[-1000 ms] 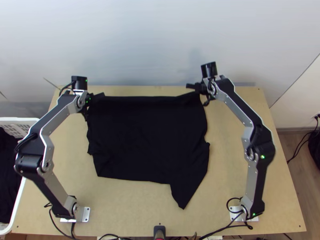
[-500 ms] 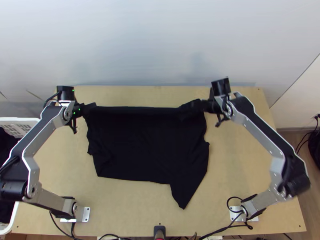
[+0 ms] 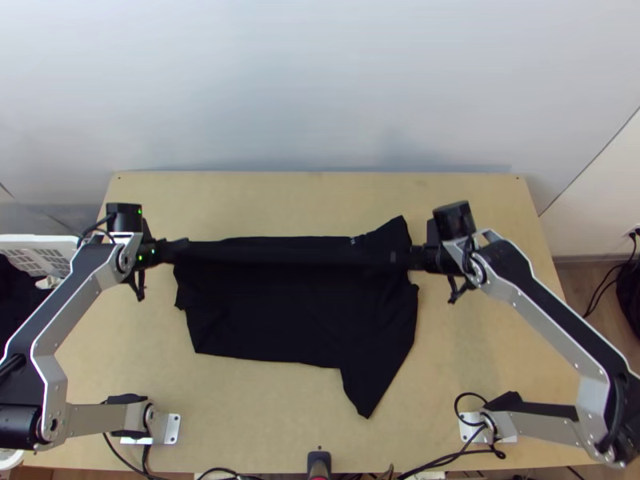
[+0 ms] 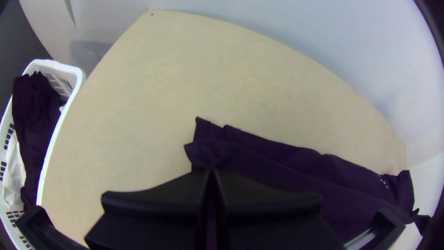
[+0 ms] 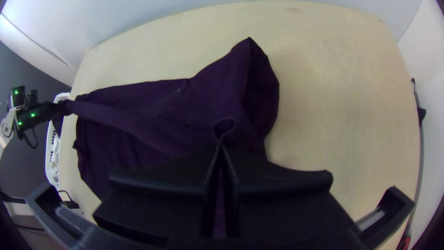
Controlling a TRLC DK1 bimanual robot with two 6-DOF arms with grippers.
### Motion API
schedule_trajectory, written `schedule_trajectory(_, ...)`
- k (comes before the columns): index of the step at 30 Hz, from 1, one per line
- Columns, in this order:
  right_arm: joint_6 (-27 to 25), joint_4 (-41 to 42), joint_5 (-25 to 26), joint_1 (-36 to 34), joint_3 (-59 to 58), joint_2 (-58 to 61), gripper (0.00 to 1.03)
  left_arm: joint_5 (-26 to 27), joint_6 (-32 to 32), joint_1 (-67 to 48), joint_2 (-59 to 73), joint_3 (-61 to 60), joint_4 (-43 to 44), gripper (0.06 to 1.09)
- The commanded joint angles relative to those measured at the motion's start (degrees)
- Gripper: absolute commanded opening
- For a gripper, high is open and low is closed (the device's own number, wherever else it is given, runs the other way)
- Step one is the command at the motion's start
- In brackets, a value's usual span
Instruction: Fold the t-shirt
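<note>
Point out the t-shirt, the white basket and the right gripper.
T-shirt (image 3: 280, 312): top view, on the cloth nearer the arms' bases than the held strip.
White basket (image 4: 65, 69): left wrist view, on its rim.
Right gripper (image 5: 222, 147): right wrist view, midway between its fingertips.

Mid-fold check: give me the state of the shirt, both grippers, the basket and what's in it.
T-shirt: partly folded, held edge stretched between grippers, near corner sticking out
Left gripper: shut on the shirt
Right gripper: shut on the shirt
Basket: beside the table, loaded
Dark cloth: bunched in basket
White cloth: crumpled in basket
</note>
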Motion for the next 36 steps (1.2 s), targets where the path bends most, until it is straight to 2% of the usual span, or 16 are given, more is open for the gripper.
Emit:
schedule_trajectory(1,0.29,-0.26,-0.62,1.51,-7.10,-3.50,0.03,0.34,1.04,0.71,-2.02,-5.75,0.95,0.10)
schedule_trajectory(17,0.64,3.61,-0.62,1.86,-15.01,-2.10,0.05,0.34,0.95,0.62,-0.44,-12.25,7.55,0.10)
schedule_trajectory(18,0.91,3.70,-0.62,1.86,-15.10,-2.10,0.10,0.34,0.95,0.62,-0.44,-12.34,7.72,0.10)
schedule_trajectory(19,1.79,3.70,-0.53,1.86,-15.10,-2.18,0.20,0.34,0.95,0.62,-0.44,-12.25,7.81,0.10)
schedule_trajectory(20,2.23,3.70,-0.53,1.77,-15.10,-2.36,0.32,0.34,0.77,0.62,-0.44,-12.25,7.81,0.13)
schedule_trajectory(21,2.40,3.70,-0.53,1.68,-15.10,-2.62,0.47,0.34,0.60,0.62,-0.44,-12.16,7.81,0.25)
schedule_trajectory(22,3.02,3.70,-0.45,1.59,-15.01,-2.89,0.60,0.34,0.33,0.62,-0.61,-11.90,7.46,0.44)
schedule_trajectory(23,3.28,3.70,-0.36,1.42,-15.01,-3.24,0.72,0.34,0.07,0.71,-0.61,-11.64,6.40,0.56)
schedule_trajectory(26,4.51,3.52,-0.36,0.45,-14.66,-4.56,0.99,0.34,0.07,0.71,-0.35,-9.26,0.69,0.83)
schedule_trajectory(29,4.33,2.20,-0.45,0.10,-13.43,-5.96,0.99,0.34,0.60,1.23,-0.61,-5.66,-7.04,0.96)
schedule_trajectory(31,4.33,1.32,-0.45,0.01,-12.81,-7.37,0.99,0.70,1.83,2.20,-2.19,-3.20,-11.62,0.97)
schedule_trajectory(36,4.33,-0.79,-0.53,-0.52,-11.85,-8.86,0.99,10.19,4.82,2.11,-8.35,-1.35,-19.35,0.96)
